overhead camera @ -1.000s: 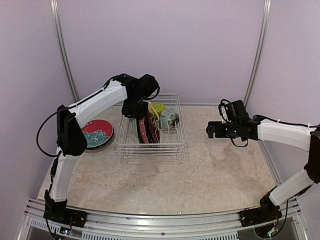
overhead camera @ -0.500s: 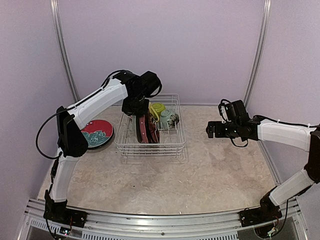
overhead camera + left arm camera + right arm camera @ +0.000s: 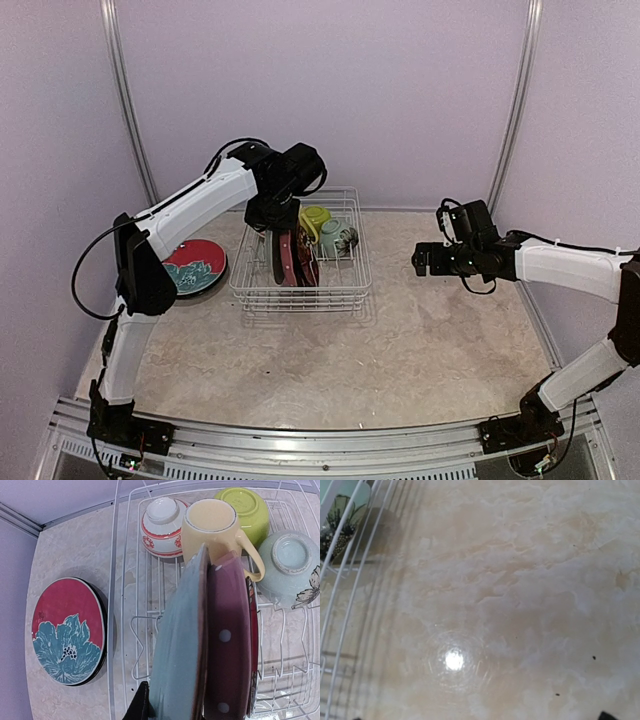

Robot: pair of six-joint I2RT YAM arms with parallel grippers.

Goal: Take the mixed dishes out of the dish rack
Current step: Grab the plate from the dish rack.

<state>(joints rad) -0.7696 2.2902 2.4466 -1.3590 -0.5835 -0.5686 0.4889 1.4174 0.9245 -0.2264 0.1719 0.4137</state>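
The left arm point(image 3: 190, 205) rises from its base, arches over the near-left corner of the dish rack point(image 3: 300, 292) and points its wrist down at a slant. The left gripper point(image 3: 272, 222) is clamped on the rim of a pale blue plate point(image 3: 175, 650) standing on edge in the rack. One dark finger point(image 3: 140, 707) shows against the plate's left face.

The right arm point(image 3: 570, 265) stretches in low from the right. The right gripper point(image 3: 418, 262) hangs over the bare table point(image 3: 420, 340) at 3 o'clock of the rack, jaws spread wide and holding nothing.

The rack sits toward 11 o'clock on the table. In the left wrist view, a pink dotted plate point(image 3: 225, 645) leans against the held one, with a dark red plate point(image 3: 253, 625) just behind. A teal-and-red plate point(image 3: 67, 625) lies flat on the table at 9 o'clock of the rack.

Beyond the plates, a pale yellow mug point(image 3: 215, 525) lies at 12 o'clock, touching them. A red-and-white bowl point(image 3: 162, 522) lies at 11, a lime green bowl point(image 3: 245, 510) at 1 and a pale green bowl point(image 3: 292, 565) at 2.
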